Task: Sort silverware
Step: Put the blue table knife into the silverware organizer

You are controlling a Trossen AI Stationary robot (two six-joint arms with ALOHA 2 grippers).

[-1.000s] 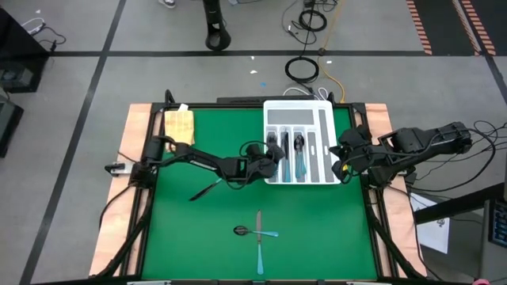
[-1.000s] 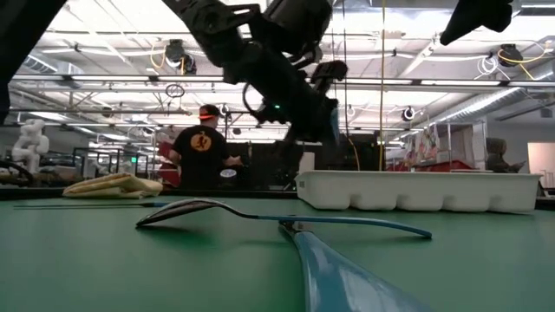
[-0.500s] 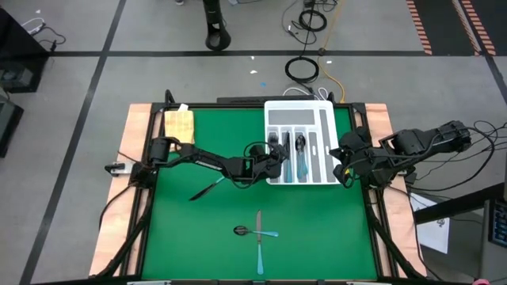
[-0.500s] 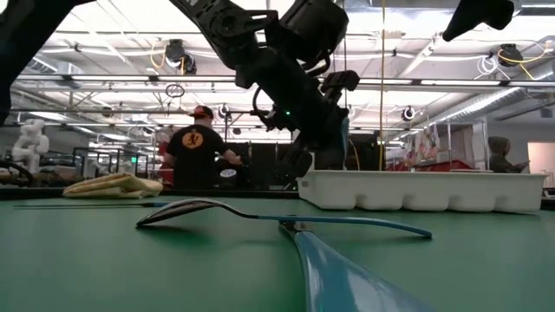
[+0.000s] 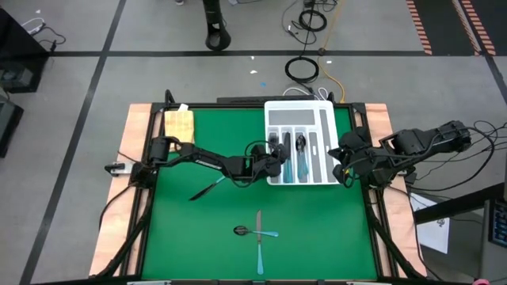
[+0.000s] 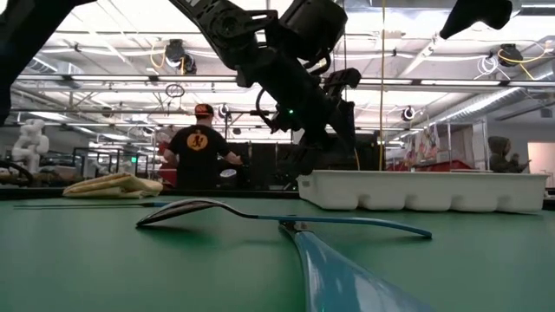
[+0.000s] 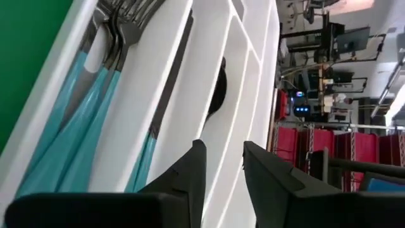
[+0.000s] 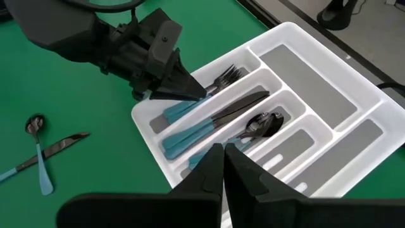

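The white tray (image 5: 305,104) stands at the far right of the green mat. Light-blue-handled forks (image 7: 76,120) lie in its leftmost slot, knives (image 8: 221,114) in the slot beside it, and spoons in the third. My left gripper (image 7: 223,144) hangs open over the tray's left slots (image 5: 276,162), with nothing between its fingers. My right gripper (image 5: 339,166) waits shut above the tray's right edge. On the mat lie a spoon (image 5: 252,231) and two knives (image 5: 260,245), the spoon crossing one knife.
A folded yellow cloth (image 5: 179,125) lies at the mat's far left corner. Bare green mat spreads between the tray and the loose pieces. A person (image 6: 198,147) stands in the room beyond the table's far edge.
In the low view my left gripper has tipped down toward the tray's left end. The light-blue handle that showed at its fingertips no longer shows there.
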